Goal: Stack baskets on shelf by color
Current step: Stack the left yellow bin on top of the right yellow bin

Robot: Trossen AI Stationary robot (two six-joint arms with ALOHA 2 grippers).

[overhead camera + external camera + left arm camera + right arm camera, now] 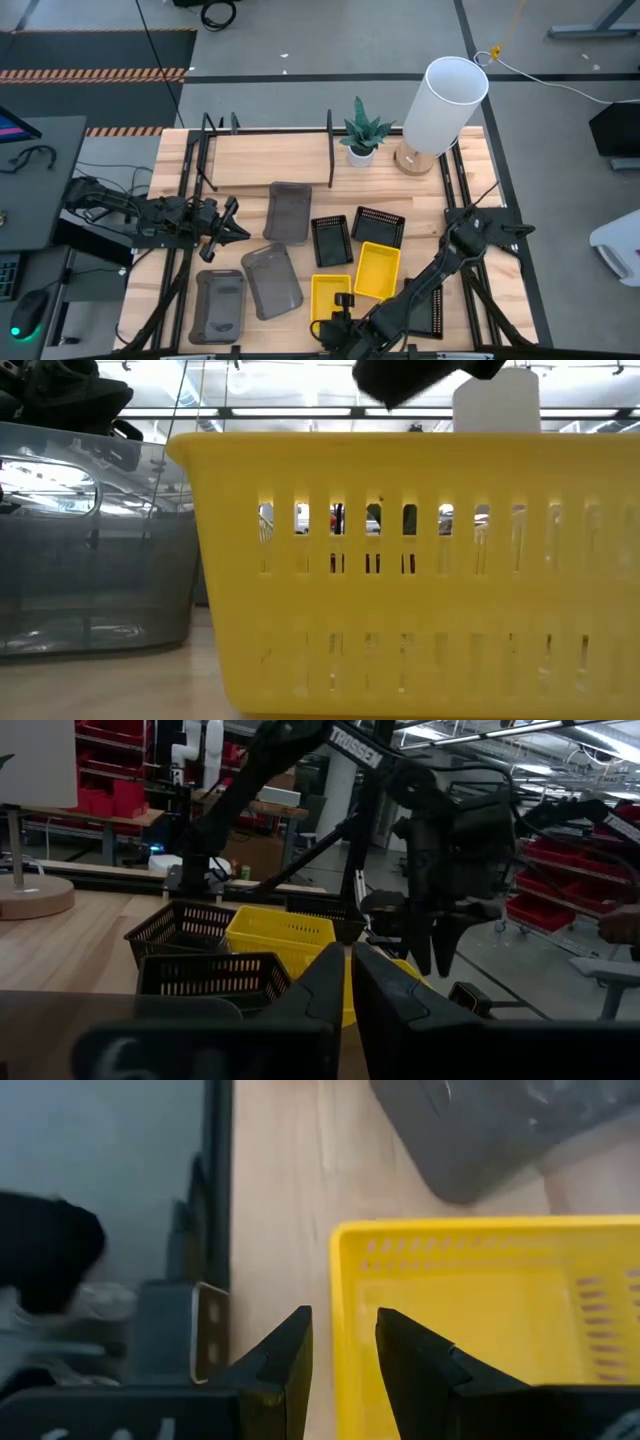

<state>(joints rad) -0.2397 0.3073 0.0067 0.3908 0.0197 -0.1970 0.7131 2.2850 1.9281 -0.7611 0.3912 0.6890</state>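
Overhead straight down on the table [190, 290]; table-level, close against a yellow basket [420, 570]; right wrist above that same yellow basket; left wrist facing across it.

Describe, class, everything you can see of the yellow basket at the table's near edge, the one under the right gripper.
The near yellow basket is a small rectangular tray of bright, glossy plastic with a plain floor, a thickened rim and rows of upright slots through its walls. It sits upright and empty on the wooden tabletop, beside a second yellow basket. The right gripper hangs over one corner, jaws parted, one finger on either side of the wall. A grey basket lies close beside it.
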